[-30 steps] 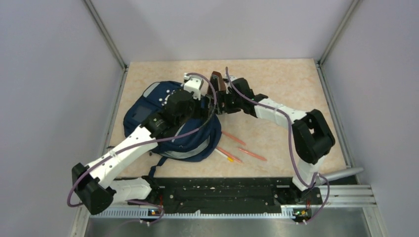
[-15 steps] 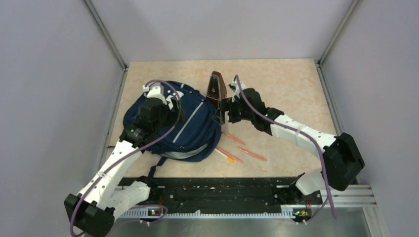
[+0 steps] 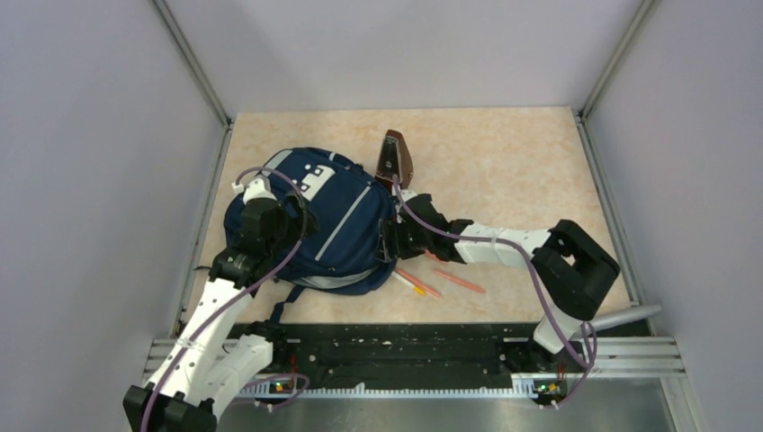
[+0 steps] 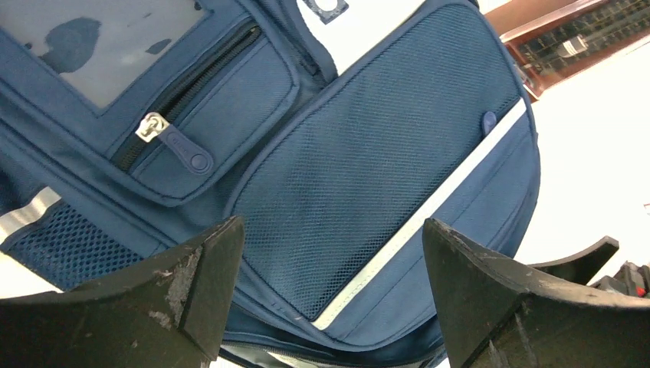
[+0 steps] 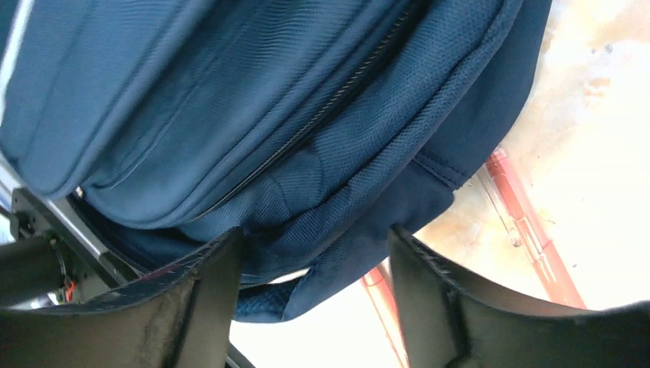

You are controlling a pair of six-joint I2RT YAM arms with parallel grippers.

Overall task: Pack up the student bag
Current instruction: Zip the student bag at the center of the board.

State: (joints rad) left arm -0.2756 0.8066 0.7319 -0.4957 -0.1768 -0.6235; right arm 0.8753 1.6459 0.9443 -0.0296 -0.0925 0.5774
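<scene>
Orange pens (image 3: 457,283) lay nearest on the bench (image 3: 522,162), just right of the bag (image 3: 346,220), which lay left of centre. The left pincer (image 4: 331,230) hovered wide over the bag's front. The right pincer (image 5: 314,236) gaped wide at its side edge. Beyond stood a brown case (image 3: 394,159).

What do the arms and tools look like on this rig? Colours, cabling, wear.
The left arm and right arm have white links with chunky black joint housings. A purple cable loops loosely along each. The left tool and right tool have broad black wedge fingers; the left pair show pale scuffs.
</scene>
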